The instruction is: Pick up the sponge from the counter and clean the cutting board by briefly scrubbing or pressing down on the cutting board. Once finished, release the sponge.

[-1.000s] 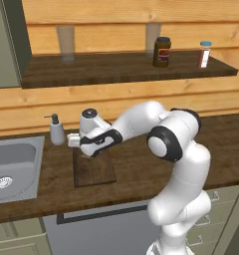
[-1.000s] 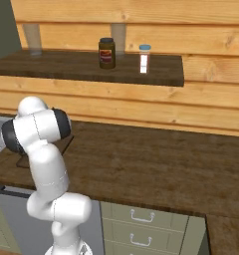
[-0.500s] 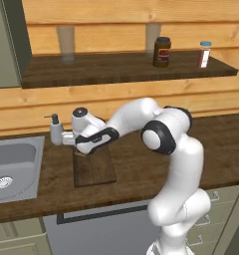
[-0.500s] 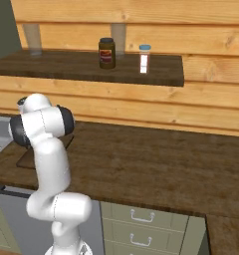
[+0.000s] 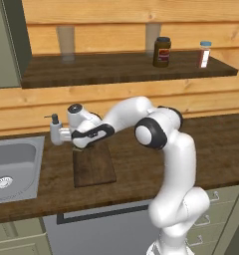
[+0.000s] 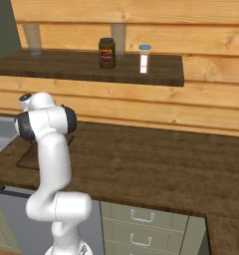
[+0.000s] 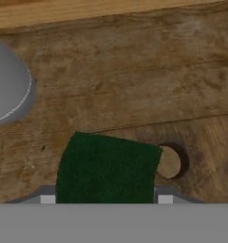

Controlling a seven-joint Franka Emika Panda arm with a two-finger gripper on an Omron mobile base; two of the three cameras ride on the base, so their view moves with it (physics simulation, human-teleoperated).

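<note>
With our jaws clamped on the sponge over the cutting board, we risk error. Drifting toward the soap bottle could topple it.

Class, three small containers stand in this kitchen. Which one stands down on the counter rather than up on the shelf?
The grey soap dispenser beside the steel sink. The dark brown jar and the small white blue-capped bottle both stand on the upper wooden shelf.

The cutting board lies on the counter, right of the sink. A soap dispenser stands behind the board's far left corner. The sponge sits beside the board's hole.
</note>
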